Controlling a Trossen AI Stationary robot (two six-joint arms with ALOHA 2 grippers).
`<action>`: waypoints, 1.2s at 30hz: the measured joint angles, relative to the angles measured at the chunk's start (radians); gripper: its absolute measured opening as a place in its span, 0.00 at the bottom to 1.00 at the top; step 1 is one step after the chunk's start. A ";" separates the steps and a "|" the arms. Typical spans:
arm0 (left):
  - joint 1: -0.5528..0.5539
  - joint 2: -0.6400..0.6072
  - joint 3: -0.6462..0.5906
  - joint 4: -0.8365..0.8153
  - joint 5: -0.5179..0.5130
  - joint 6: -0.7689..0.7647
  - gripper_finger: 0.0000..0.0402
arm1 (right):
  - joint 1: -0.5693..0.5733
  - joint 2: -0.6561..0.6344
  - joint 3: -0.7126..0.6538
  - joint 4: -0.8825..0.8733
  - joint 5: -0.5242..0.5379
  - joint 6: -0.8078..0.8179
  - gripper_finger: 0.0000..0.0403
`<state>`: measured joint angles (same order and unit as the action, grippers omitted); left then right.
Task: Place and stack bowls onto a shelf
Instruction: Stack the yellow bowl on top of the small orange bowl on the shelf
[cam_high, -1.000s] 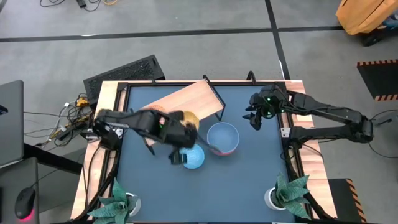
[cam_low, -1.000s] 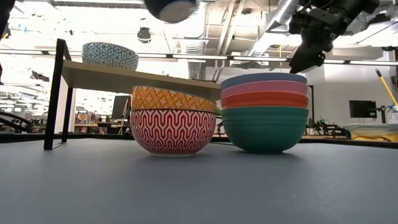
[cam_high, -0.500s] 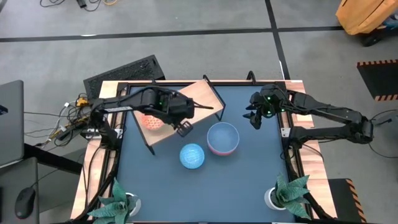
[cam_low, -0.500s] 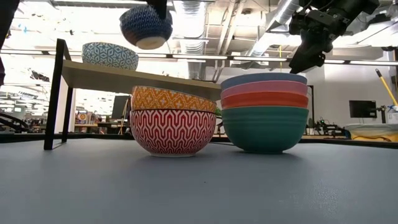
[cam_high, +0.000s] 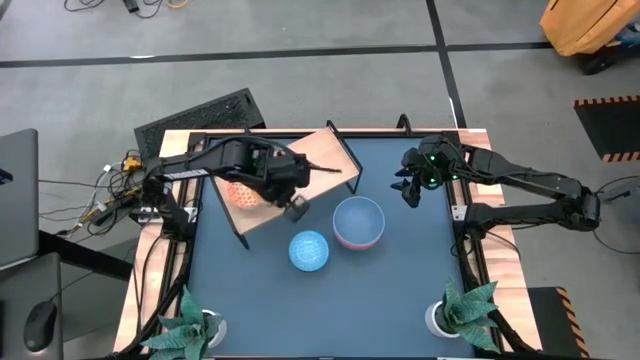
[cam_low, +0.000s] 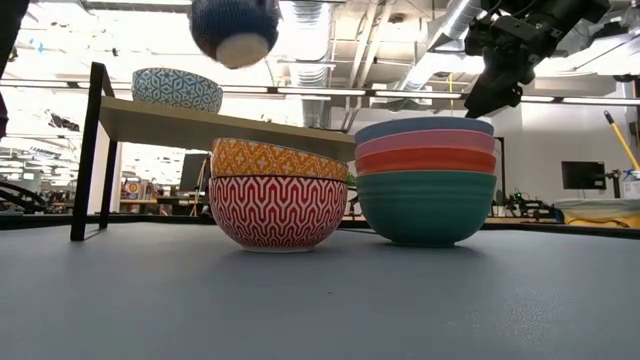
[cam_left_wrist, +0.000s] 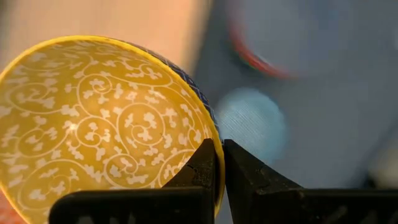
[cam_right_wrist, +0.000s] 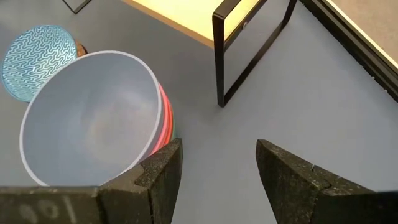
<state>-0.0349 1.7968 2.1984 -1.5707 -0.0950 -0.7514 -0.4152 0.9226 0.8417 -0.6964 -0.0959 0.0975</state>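
Note:
My left gripper (cam_left_wrist: 218, 148) is shut on a bowl (cam_left_wrist: 106, 118), yellow with white swirls inside and dark blue outside. In the low view this bowl (cam_low: 235, 25) hangs high above the wooden shelf (cam_low: 220, 125). A teal lattice bowl (cam_low: 177, 88) stands on the shelf. On the table an orange lattice bowl sits in a red lattice bowl (cam_low: 277, 210). Beside them is a stack of several plain bowls (cam_low: 425, 180), light blue on top. My right gripper (cam_right_wrist: 217, 168) is open and hovers to the right of that stack (cam_high: 358, 222). My left gripper pinches the bowl's rim (cam_left_wrist: 214, 134), one finger inside the bowl and one outside. The bowl is lifted clear above the shelf. It is tilted, its white foot (cam_low: 243, 48) turned toward the table's near side.
The shelf (cam_high: 300, 160) stands slantwise at the table's far left on thin black legs (cam_right_wrist: 219, 56). Two potted plants (cam_high: 185, 325) (cam_high: 460, 310) stand at the near corners. A raised black frame (cam_high: 465, 230) edges the table.
My left gripper has carried the blue-and-yellow bowl from above the two-bowl stack at the table's middle toward the far left, and it now hangs over the shelf. The bowl has tipped, so its foot faces the near side. My right arm has kept still.

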 joint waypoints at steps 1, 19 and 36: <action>-0.010 -0.003 0.019 -0.001 0.050 0.058 0.00 | 0.000 0.000 0.000 0.001 0.000 -0.001 0.57; 0.025 -0.376 -0.124 0.000 -0.473 0.109 0.00 | 0.000 0.000 0.000 0.002 0.000 0.038 0.57; -0.025 -0.409 -0.480 0.063 -0.170 0.254 0.00 | 0.000 0.000 0.000 0.005 0.013 0.089 0.57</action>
<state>-0.0601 1.3880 1.7185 -1.5077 -0.2649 -0.4969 -0.4149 0.9226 0.8417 -0.6917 -0.0832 0.1864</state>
